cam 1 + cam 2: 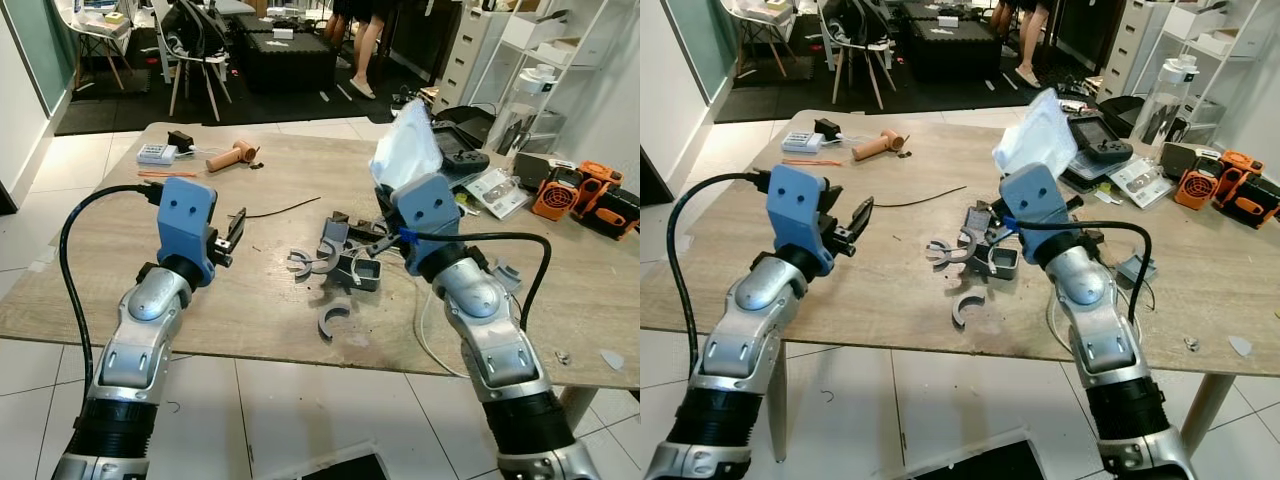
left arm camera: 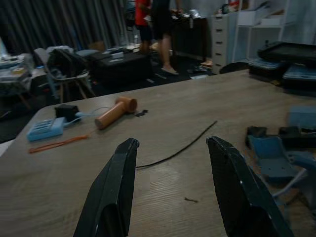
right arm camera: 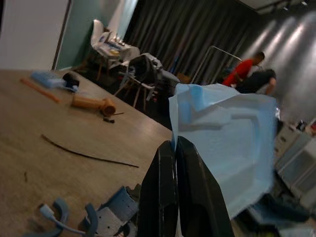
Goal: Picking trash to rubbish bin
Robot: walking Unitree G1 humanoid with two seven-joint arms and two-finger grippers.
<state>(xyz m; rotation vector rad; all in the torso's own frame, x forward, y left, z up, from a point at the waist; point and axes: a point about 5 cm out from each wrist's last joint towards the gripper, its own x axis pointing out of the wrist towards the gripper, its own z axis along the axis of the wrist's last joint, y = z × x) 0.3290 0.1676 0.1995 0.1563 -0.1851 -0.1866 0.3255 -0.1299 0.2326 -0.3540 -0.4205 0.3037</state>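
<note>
Standing up from the right end effector (image 3: 174, 163), a crumpled pale-blue plastic bag (image 1: 407, 150) is pinched at its lower edge between the 2 closed black fingers, long axis roughly vertical, its top reaching toward the far table (image 1: 120, 280) edge. It hangs above the right-centre of the table, over a cluster of grey printed parts (image 1: 345, 258). 1 curved grey piece (image 1: 333, 317) lies apart, nearer the front edge. Left end effector (image 2: 170, 173) hovers over the left half with fingers spread wide, nothing between them. 1 thin black wire (image 1: 282, 210) lies ahead of it. Far left corner holds 1 tan handle (image 1: 232, 155), 1 orange tie (image 1: 166, 174), 1 small blue-white box (image 1: 156, 153). Bare wood runs along the front-left. Orange tools sit at the right edge. 2 people stand behind.
</note>
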